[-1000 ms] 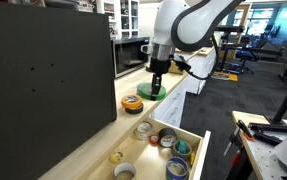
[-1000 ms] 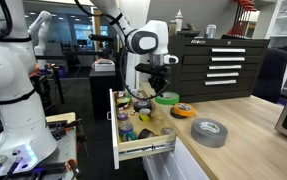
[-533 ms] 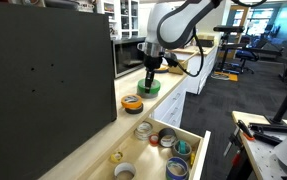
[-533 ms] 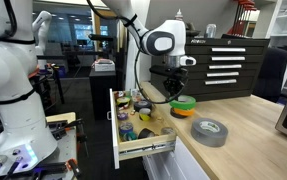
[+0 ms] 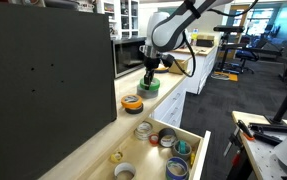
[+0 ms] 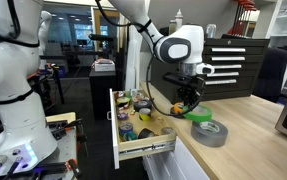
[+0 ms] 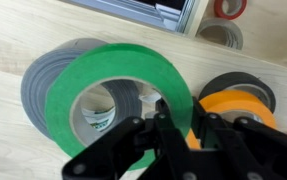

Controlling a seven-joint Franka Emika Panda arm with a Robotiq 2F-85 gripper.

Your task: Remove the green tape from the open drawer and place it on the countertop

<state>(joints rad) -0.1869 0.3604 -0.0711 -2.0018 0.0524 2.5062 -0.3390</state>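
Pincer: the gripper (image 7: 181,122) enters from the bottom edge of the wrist view, its black fingers (image 7: 159,128) drawn narrow onto the band of the green tape (image 7: 118,58).
Grip spot: the right-hand part of the ring, in the lower middle of the wrist view; the rest of the ring spreads up and to the left of the fingers.
Green tape: out of the drawer (image 6: 143,150), held in the air over the countertop (image 6: 253,140), gripped between the fingertips in both exterior views (image 5: 149,86) (image 6: 198,114).
Tilt: the ring sits slanted in an exterior view, not flat.
Below it: a grey tape roll (image 7: 41,78) lies on the wood at the left of the wrist view, partly covered by the green ring; an orange tape roll (image 7: 245,103) lies at the right, beside the fingers.
Contact with the wood: cannot tell whether the green ring touches the rolls beneath it.
Drawer: open, with more rolls inside, at the top right of the wrist view.
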